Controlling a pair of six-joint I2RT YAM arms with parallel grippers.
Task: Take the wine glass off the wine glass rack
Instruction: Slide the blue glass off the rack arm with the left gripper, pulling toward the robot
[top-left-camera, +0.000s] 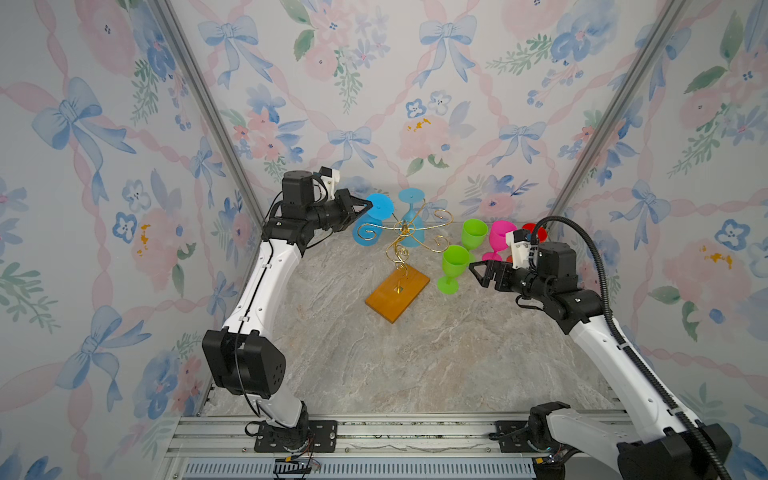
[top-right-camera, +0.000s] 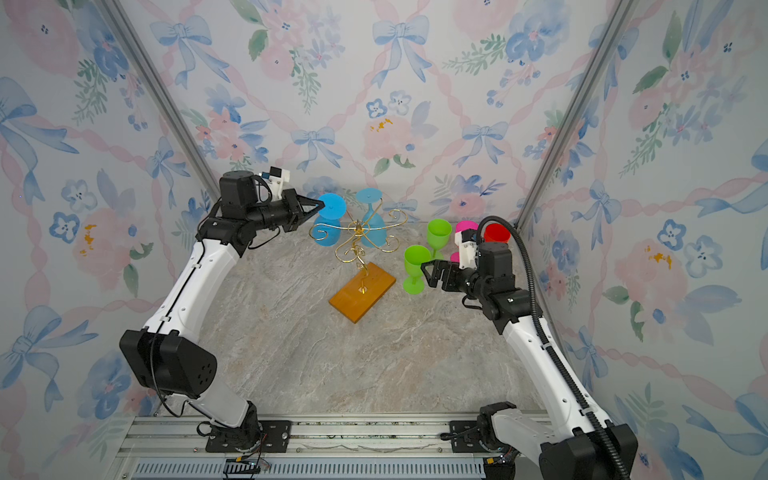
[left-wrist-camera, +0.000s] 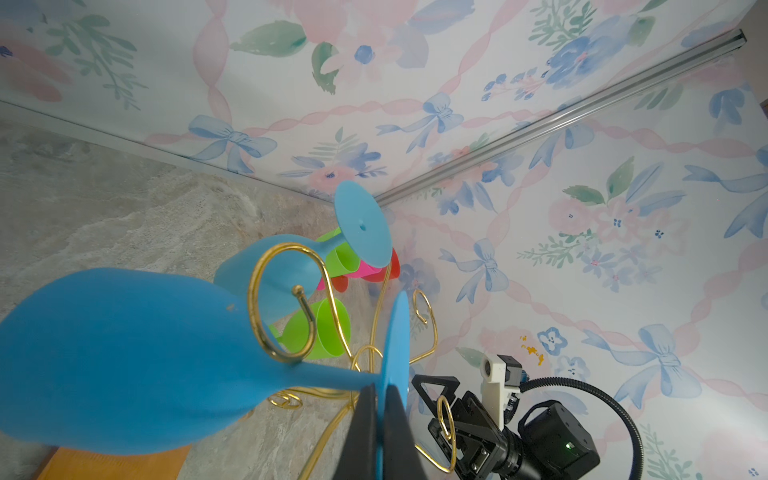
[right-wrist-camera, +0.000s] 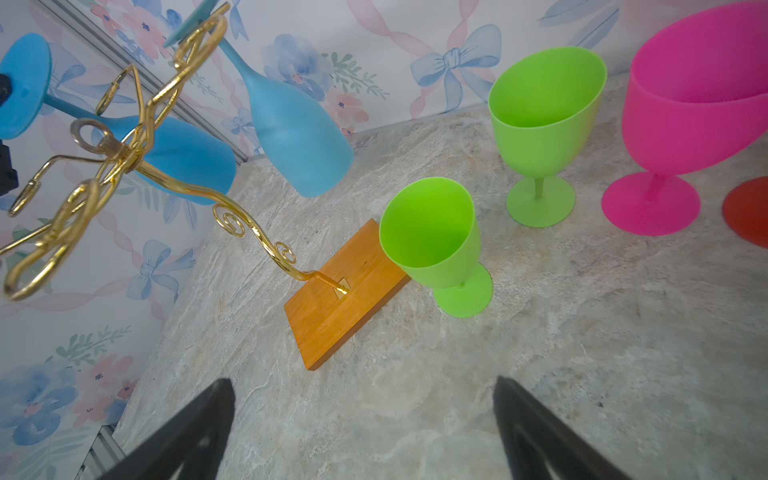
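No text, label, brand name, number or sign can be read in any of the views. A small white mark (top-left-camera: 279, 223) is seen on the black housing of the left arm in both top views, and a like white mark (top-left-camera: 577, 298) on the black housing of the right arm, but both are too small to be made out as letters or a logo.
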